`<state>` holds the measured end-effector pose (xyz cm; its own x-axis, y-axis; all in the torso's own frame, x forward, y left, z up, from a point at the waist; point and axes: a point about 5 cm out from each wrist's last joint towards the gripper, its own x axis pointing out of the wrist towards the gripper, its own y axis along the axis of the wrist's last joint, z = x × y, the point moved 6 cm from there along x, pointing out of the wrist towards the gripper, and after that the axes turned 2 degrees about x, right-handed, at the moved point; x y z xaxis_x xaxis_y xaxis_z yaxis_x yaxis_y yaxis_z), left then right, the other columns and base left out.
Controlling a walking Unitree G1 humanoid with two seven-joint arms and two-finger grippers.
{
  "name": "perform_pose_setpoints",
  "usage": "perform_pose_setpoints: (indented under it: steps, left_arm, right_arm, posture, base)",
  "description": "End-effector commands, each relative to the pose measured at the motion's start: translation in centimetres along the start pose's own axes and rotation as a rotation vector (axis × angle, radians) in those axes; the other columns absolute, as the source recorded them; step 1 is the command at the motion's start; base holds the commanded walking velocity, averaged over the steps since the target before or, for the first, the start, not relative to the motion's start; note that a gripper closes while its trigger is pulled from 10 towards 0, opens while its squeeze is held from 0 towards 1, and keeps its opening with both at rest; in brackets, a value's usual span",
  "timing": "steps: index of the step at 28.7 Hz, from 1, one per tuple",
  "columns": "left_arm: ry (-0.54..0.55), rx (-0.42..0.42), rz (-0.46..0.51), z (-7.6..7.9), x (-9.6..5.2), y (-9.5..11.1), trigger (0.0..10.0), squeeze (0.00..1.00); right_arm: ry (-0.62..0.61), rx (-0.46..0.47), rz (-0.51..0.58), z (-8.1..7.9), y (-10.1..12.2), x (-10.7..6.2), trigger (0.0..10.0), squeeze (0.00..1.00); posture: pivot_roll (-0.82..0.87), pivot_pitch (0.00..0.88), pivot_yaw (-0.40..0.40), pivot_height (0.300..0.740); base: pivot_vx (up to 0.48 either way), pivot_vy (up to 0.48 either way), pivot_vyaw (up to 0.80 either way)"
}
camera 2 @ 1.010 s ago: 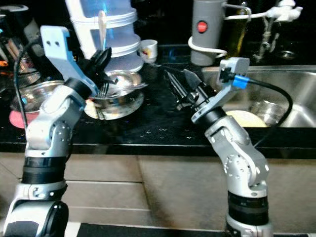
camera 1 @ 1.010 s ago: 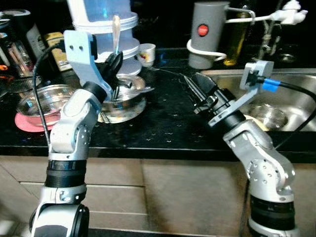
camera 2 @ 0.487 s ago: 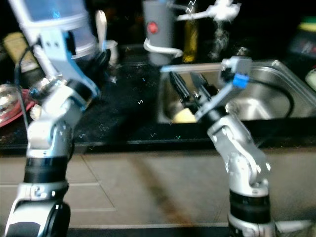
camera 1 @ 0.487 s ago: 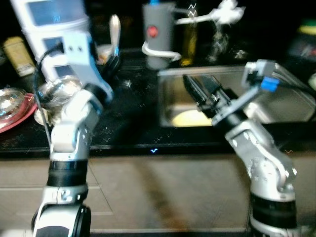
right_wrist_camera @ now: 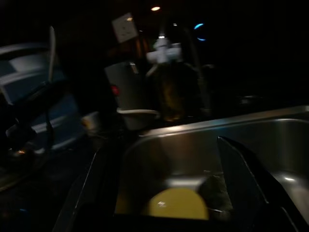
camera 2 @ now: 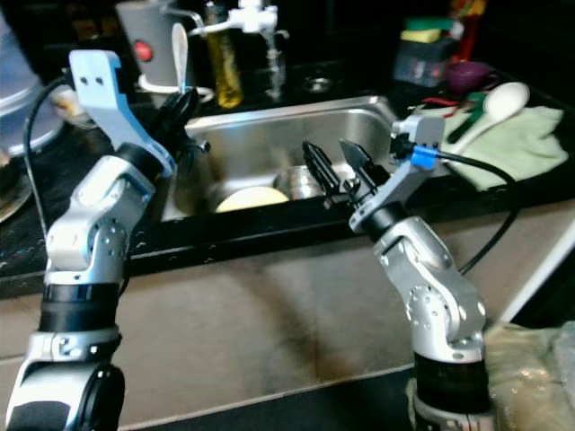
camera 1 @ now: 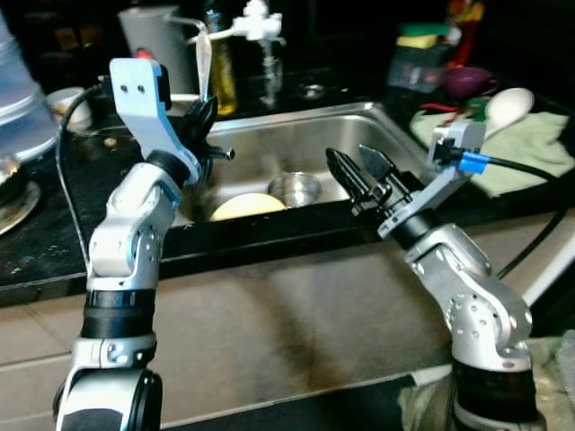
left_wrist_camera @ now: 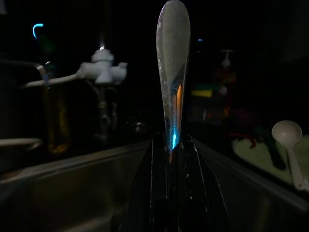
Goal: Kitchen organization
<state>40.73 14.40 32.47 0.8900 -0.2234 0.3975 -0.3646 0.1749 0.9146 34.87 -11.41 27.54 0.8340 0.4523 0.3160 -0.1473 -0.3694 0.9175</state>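
My left gripper (camera 1: 202, 117) is shut on a metal utensil (camera 1: 203, 61), whose rounded handle end (left_wrist_camera: 173, 72) sticks up past the fingers. It hovers over the left rim of the steel sink (camera 1: 305, 135). My right gripper (camera 1: 349, 157) is open and holds nothing. It hangs above the sink's front edge. A yellow plate (camera 1: 247, 206) and a small steel bowl (camera 1: 295, 187) lie in the basin. The right wrist view looks into the sink at the yellow plate (right_wrist_camera: 176, 203).
A white faucet (camera 1: 256, 20), an oil bottle (camera 1: 223, 72) and a grey jug (camera 1: 157, 31) stand behind the sink. Right of the basin, a white ladle (camera 1: 508, 106) lies on a green cloth (camera 1: 530, 144). The black counter (camera 1: 45, 215) stretches left.
The camera has swung to the right, from the counter with its bowls to the sink. The left gripper still holds the utensil and the right one stays open.
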Motion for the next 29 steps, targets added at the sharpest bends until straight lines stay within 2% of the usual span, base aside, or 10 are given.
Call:
perform_pose_setpoints:
  steps: [1, 9, 14, 17, 20, 22, 24, 26, 27, 29]
  left_arm:
    - [0.069, 0.006, -0.024, -2.2, -0.4, -0.6, 10.0, 0.0]
    - [0.118, 0.056, -0.047, -4.8, -0.2, -0.6, 10.0, 0.0]
    - [0.137, 0.116, -0.12, -6.8, 0.0, -2.1, 10.0, 0.0]
    - [0.168, 0.175, -0.178, -8.7, 0.1, -3.4, 10.0, 0.0]
    - [0.179, 0.186, -0.194, -9.4, 0.1, -3.9, 10.0, 0.0]
    - [0.195, 0.252, -0.221, -10.2, -0.1, -4.7, 10.0, 0.0]
    - [0.2, 0.268, -0.216, -10.4, 0.0, -4.8, 10.0, 0.0]
    - [0.231, 0.349, -0.209, -11.1, -0.1, -4.6, 10.0, 0.0]
    - [0.231, 0.349, -0.209, -11.1, -0.1, -4.6, 10.0, 0.0]
    - [0.236, 0.451, -0.213, -11.4, -0.1, -4.6, 10.0, 0.0]
  right_arm:
    - [0.026, 0.001, -0.011, -0.7, -0.4, 0.2, 10.0, 0.0]
    - [0.014, -0.015, -0.017, -0.4, -0.4, 0.0, 10.0, 0.0]
    - [0.006, -0.024, -0.024, -0.2, -0.5, 0.0, 10.0, 0.0]
    - [-0.003, -0.034, -0.031, 0.0, -0.5, -0.1, 10.0, 0.0]
    - [-0.01, -0.037, -0.036, 0.2, -0.6, -0.2, 10.0, 0.0]
    - [-0.035, -0.044, -0.047, 0.7, -0.7, -0.5, 10.0, 0.0]
    - [-0.04, -0.046, -0.05, 0.8, -0.7, -0.6, 10.0, 0.0]
    - [-0.044, -0.05, -0.055, 0.8, -0.8, -0.8, 10.0, 0.0]
    - [-0.044, -0.05, -0.055, 0.8, -0.8, -0.8, 10.0, 0.0]
    - [-0.048, -0.052, -0.058, 0.9, -0.7, -1.0, 10.0, 0.0]
  posture:
    - [-0.08, 0.0, 0.037, 0.74]
    - [-0.08, 0.0, 0.037, 0.74]
    - [-0.08, 0.0, 0.036, 0.74]
    - [-0.09, 0.0, 0.04, 0.74]
    - [-0.1, 0.0, 0.043, 0.74]
    - [-0.11, 0.0, 0.044, 0.74]
    - [-0.11, 0.0, 0.044, 0.74]
    - [-0.12, 0.0, 0.047, 0.74]
    - [-0.12, 0.0, 0.047, 0.74]
    - [-0.13, 0.0, 0.05, 0.74]
  base:
    - [0.0, 0.0, 0.0]
    - [0.0, 0.0, 0.0]
    - [0.0, 0.0, 0.0]
    - [0.0, 0.0, 0.0]
    - [0.0, 0.0, 0.0]
    - [0.0, 0.0, 0.0]
    - [0.0, 0.0, 0.0]
    - [0.0, 0.0, 0.0]
    - [0.0, 0.0, 0.0]
    - [0.0, 0.0, 0.0]
